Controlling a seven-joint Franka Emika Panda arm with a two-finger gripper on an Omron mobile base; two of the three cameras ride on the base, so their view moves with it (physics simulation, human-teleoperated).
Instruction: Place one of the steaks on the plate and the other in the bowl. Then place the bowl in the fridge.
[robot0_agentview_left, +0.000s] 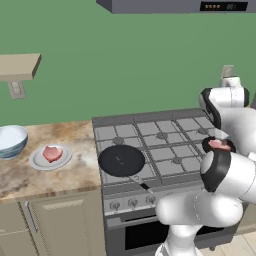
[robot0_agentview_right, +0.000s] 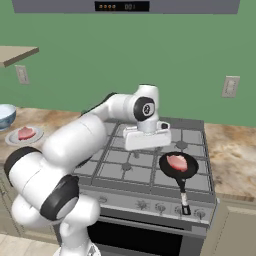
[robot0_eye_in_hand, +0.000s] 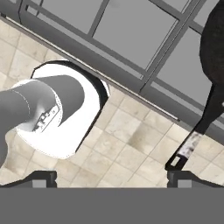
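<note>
The white arm rises from its base in front of the stove (robot0_agentview_right: 150, 165), bends up over the front edge and folds at the elbow, so the wrist sits above the middle burners with the hand turned downward. In the hand view the fingers (robot0_eye_in_hand: 112, 177) stand wide apart with nothing between them, looking down past the stove's front edge at the tiled floor (robot0_eye_in_hand: 131, 140) and a black pan handle.

One steak (robot0_agentview_left: 52, 153) lies on the plate (robot0_agentview_left: 35, 161), on the surface left of the stove, about midway between its front and back edges. The bowl (robot0_agentview_left: 11, 141) stands just beside the plate, toward the back left. The other steak (robot0_agentview_right: 176, 162) lies in a black frying pan (robot0_agentview_right: 167, 172) on the stove's front right burner. A second black pan (robot0_agentview_left: 121, 160) sits on the front left burner
</note>
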